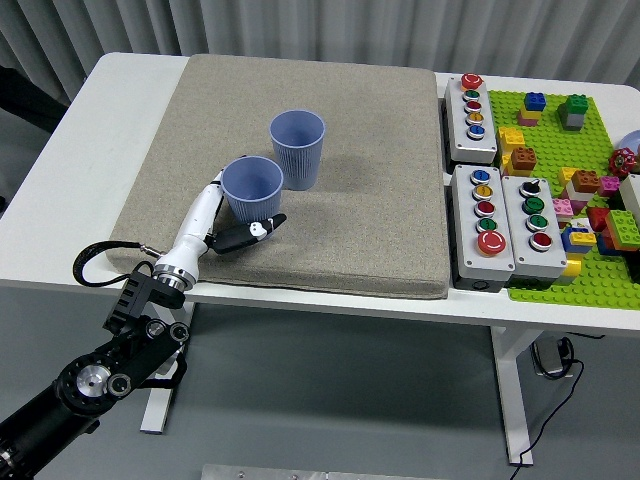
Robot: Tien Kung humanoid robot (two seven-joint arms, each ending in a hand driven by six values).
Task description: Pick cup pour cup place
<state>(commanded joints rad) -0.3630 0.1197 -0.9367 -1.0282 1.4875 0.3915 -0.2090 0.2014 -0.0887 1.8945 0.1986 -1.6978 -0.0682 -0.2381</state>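
Two blue ribbed cups stand upright on the grey mat (pixel 340 160). The near cup (pixel 252 186) is at the mat's front left, and the far cup (pixel 297 147) stands just behind it to the right. My left hand (pixel 245 207) reaches in from the lower left and wraps the near cup's lower part. Its white fingers (pixel 213 192) lie along the cup's left side, and the black thumb (pixel 262 227) presses against its base in front. The cups look empty inside. My right arm is out of view.
Three grey button boxes (pixel 483 215) stand right of the mat. A green baseplate (pixel 560 160) with several coloured bricks lies at the far right. A black cable (pixel 100 255) loops off my left wrist over the table's front edge.
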